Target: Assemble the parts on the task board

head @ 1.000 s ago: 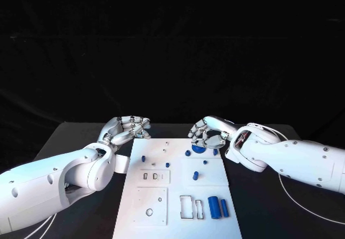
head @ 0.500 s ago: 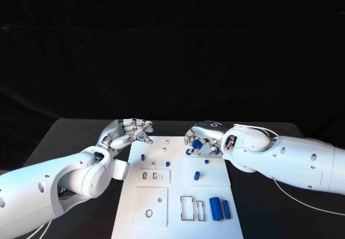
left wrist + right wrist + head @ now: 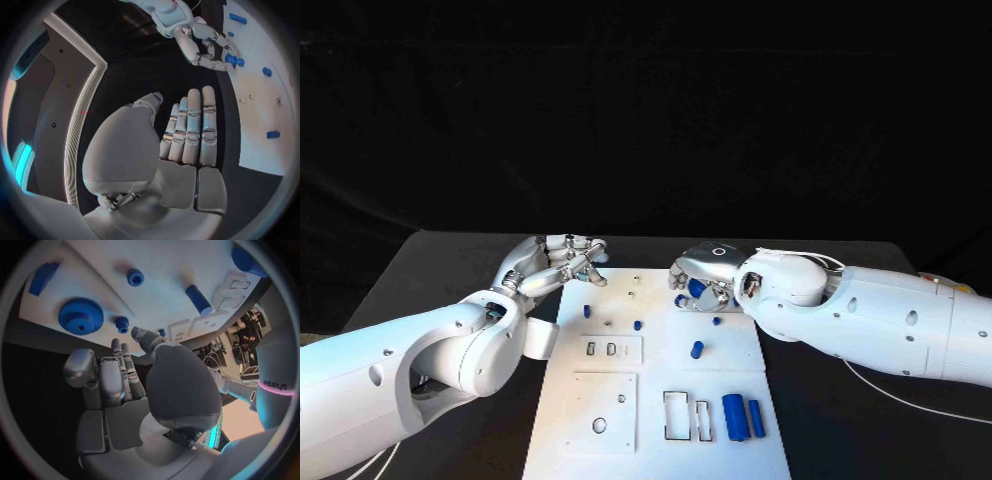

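You see the black counter [image 3: 444, 262] spreading out on every side of the white board, and a white cable [image 3: 906, 400] lying on the counter's right part.

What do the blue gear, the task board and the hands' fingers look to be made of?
Blue gear: probably moulded or printed plastic, with a uniform matte blue and crisp teeth. Task board: looks like matte white plastic or painted plate, flat with clean cutouts; cannot tell which. Right hand fingers: silvery segments with a dull sheen, metal or metallised plastic.

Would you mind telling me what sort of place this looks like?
Probably a robotics lab test bench: a black table before a dark backdrop, a white task board with blue parts, and equipment racks in the right wrist view.
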